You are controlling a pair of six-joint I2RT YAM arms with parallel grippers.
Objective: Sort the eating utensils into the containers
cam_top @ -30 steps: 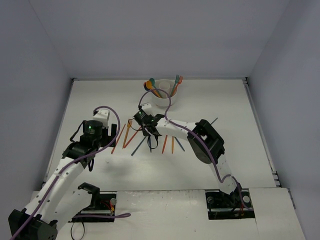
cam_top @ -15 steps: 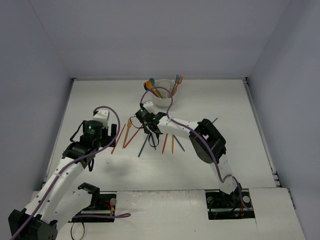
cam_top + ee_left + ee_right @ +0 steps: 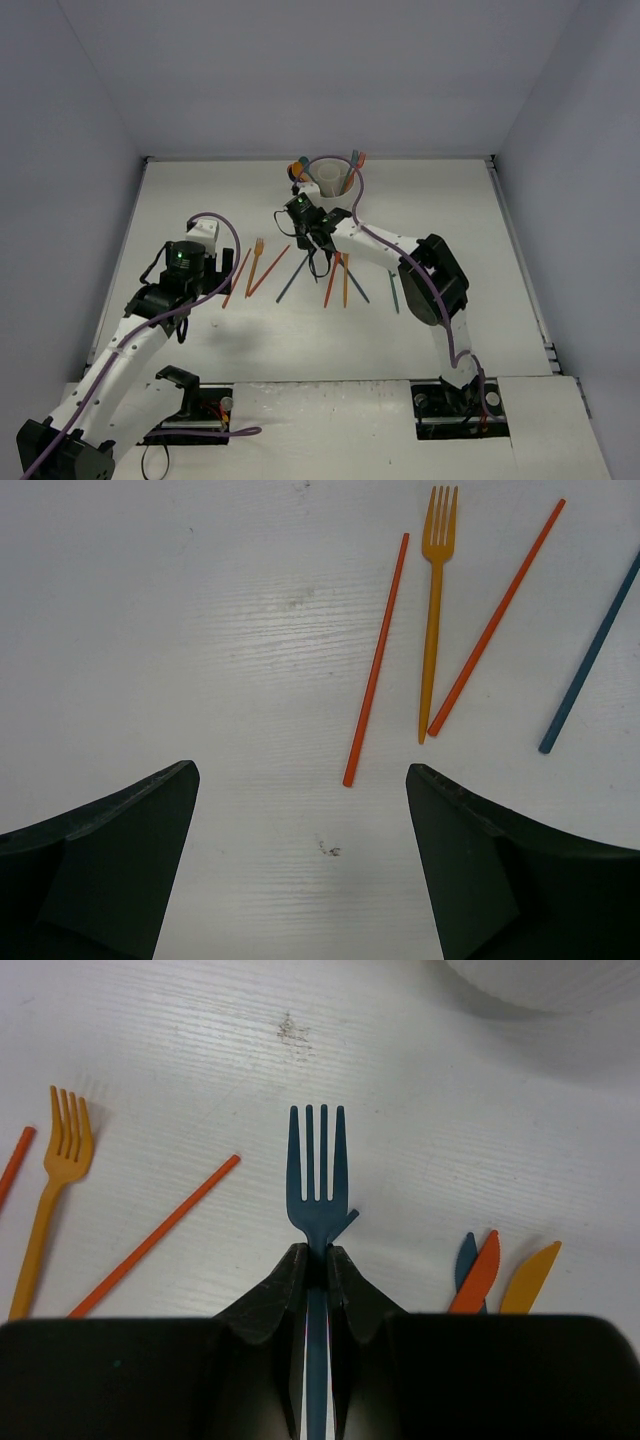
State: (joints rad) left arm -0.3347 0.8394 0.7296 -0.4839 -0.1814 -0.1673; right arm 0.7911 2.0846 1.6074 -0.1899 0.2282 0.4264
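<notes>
The white cup (image 3: 331, 181) stands at the back centre with several utensils upright in it. My right gripper (image 3: 318, 1260) is shut on the handle of a dark blue fork (image 3: 317, 1175), tines pointing ahead, held over the table just in front of the cup (image 3: 540, 980). From the top view the right gripper (image 3: 318, 240) hangs over the loose utensils. My left gripper (image 3: 300, 810) is open above bare table, short of an orange stick (image 3: 376, 660) and an orange fork (image 3: 434, 610).
A red-orange stick (image 3: 497, 617) and a dark blue stick (image 3: 590, 660) lie right of the fork. Orange, yellow-orange and blue knives (image 3: 478, 1272) lie right of my right gripper. A teal utensil (image 3: 394, 290) lies further right. Walls enclose the table.
My right gripper closed on the dark blue fork and moved right and back toward the cup with it. The left arm has not moved.
</notes>
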